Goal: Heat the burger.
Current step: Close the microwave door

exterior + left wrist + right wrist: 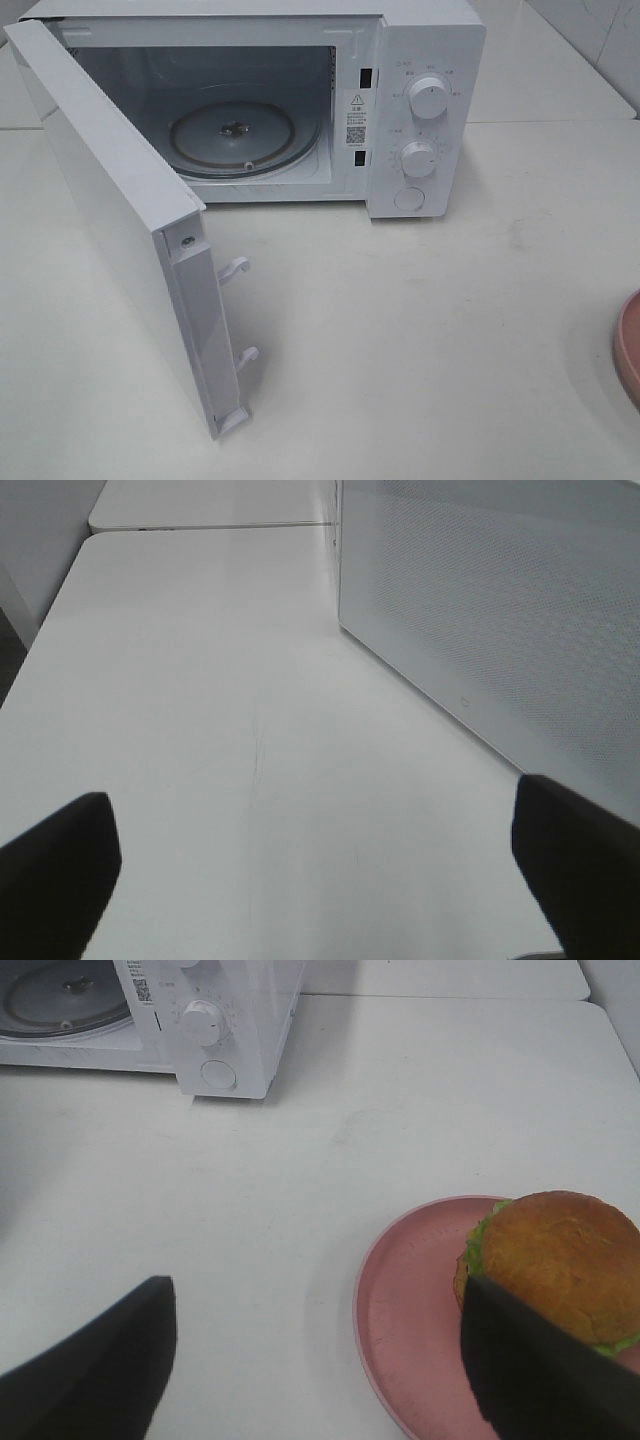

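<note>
The burger [556,1260], a glossy golden-brown bun over a fringe of green lettuce, sits on a round pink plate [410,1330] that rests on the white tabletop [420,330]. In the high view only a sliver of the plate [630,345] shows at the right edge, well apart from the white microwave oven [425,100].

The right gripper [320,1360] hangs above the table with its two dark fingers [95,1370] spread wide and nothing between them; one finger overlaps the near side of the burger in the wrist view, though whether it touches the bun is hard to tell from this angle.

The microwave stands with its white door [120,220] swung fully open toward the left, showing a round glass turntable [233,138] in the bare cavity. Two white knobs [428,100] and a round button sit on its right panel.

The left gripper [320,870] is likewise spread, holding nothing, above bare table just beside the door's perforated outer face [500,610].
</note>
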